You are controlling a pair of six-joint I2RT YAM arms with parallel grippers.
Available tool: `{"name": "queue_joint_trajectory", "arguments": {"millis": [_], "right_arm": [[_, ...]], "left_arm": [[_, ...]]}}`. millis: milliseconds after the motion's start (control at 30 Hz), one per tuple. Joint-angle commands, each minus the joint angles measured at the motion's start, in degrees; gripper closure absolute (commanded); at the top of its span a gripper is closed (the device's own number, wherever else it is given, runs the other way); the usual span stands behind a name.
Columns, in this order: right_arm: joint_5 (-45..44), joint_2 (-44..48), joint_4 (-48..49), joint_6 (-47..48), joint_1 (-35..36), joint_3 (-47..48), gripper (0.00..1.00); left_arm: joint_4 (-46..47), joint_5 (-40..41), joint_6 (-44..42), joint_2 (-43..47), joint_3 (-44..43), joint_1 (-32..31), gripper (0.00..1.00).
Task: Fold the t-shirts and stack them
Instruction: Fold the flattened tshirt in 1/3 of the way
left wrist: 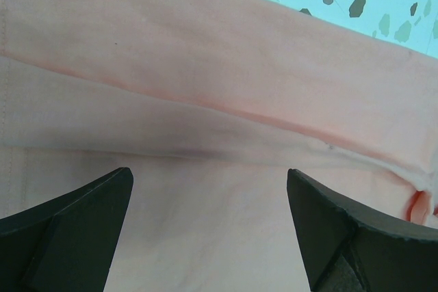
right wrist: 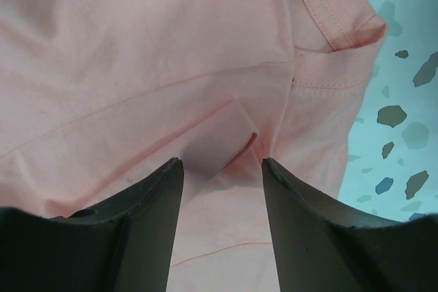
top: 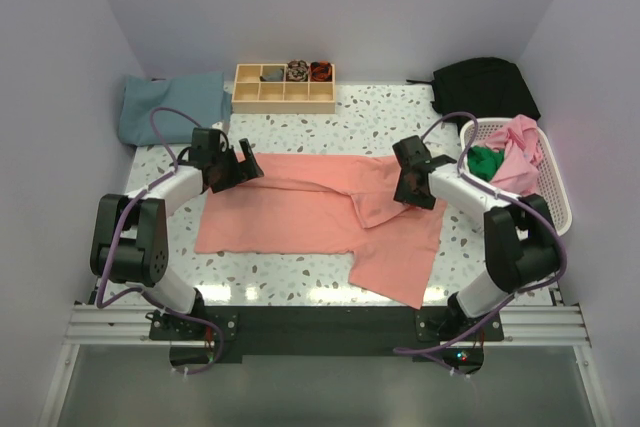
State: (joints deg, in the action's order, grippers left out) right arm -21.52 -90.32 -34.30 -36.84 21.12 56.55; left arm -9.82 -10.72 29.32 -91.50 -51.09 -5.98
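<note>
My left gripper (left wrist: 209, 177) wide open over salmon t-shirt (top: 280, 215); my right gripper (right wrist: 222, 165) narrow astride a fold, grip unclear.

No text, brand, number or sign can be read anywhere, including on the salmon-pink t-shirt (top: 300, 212).

tray (top: 283, 105) contents: too small to tell | basket (top: 553, 192) shirts (top: 518, 147): heaped, partly buried (count unclear) | black bundle (top: 487, 82): unidentifiable

Left tool (top: 249, 163), right tool (top: 406, 197) black; arms (top: 170, 190) white-linked, black-jointed, purple cables.
</note>
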Motion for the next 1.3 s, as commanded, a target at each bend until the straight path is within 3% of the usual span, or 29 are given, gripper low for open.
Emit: {"name": "queue_joint_trajectory", "arguments": {"millis": [0,100,200,533,1000,1200,1267], "right_arm": [[-0.46,-2.31,2.31,-1.22,-1.00,0.66,0.47],[-0.45,-2.66,2.84,-1.22,-1.26,0.14,0.47],[-0.37,-2.66,3.80,-0.95,-1.44,-0.48,0.56],[-0.46,2.07,2.93,1.15,-1.35,-1.27,1.00],[7.27,17.27,-3.83,1.07,-0.38,-9.09,1.00],[17.19,20.97,-6.74,1.51,1.73,-13.04,1.00],[23.33,22.29,-7.44,1.51,1.90,-14.54,0.92]], "left_arm": [[1.83,-0.79,-1.11,-0.08,-0.41,0.09,0.00],[1.83,-0.79,-1.20,-0.25,-0.33,0.00,0.00],[1.91,-0.70,-1.20,-0.25,-0.33,0.00,0.00],[2.09,-0.97,-1.11,-0.78,-0.33,0.00,0.00],[3.32,-2.99,-0.84,-1.92,-0.15,0.00,0.00],[3.67,-3.60,-0.84,-2.54,-0.06,-0.09,0.00],[3.67,-3.87,-0.84,-2.63,-0.15,-0.17,0.00]]}}
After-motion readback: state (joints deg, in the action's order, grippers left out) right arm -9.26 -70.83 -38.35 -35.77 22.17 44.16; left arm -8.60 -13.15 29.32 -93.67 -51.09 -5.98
